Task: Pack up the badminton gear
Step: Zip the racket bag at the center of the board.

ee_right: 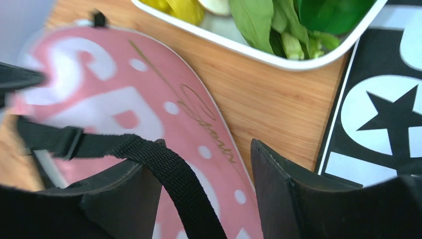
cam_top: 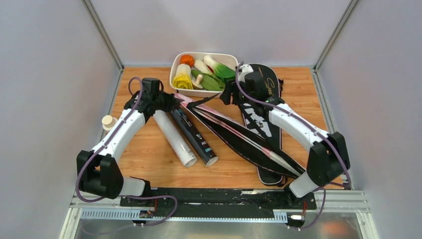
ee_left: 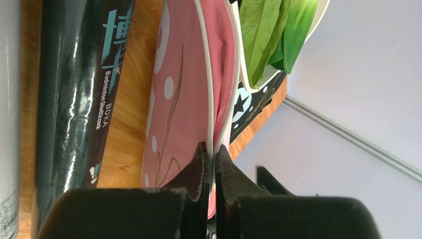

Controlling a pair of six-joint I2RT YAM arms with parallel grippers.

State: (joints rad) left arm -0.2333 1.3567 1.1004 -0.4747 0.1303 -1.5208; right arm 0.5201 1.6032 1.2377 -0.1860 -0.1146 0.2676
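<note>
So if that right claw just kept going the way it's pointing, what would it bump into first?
Most likely the pink racquet cover, lying straight ahead of the open right gripper; its black strap drapes across one finger. Depth is hard to judge.

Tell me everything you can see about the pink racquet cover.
The pink cover looks like padded fabric with white piping, large white lettering, white dots and gold script, plus a black webbing strap with a buckle. It slants above the wooden table, between the black tube and the black cover, its rounded end near the white tray. The left gripper pinches its piped edge; the open right gripper hovers over it.
</note>
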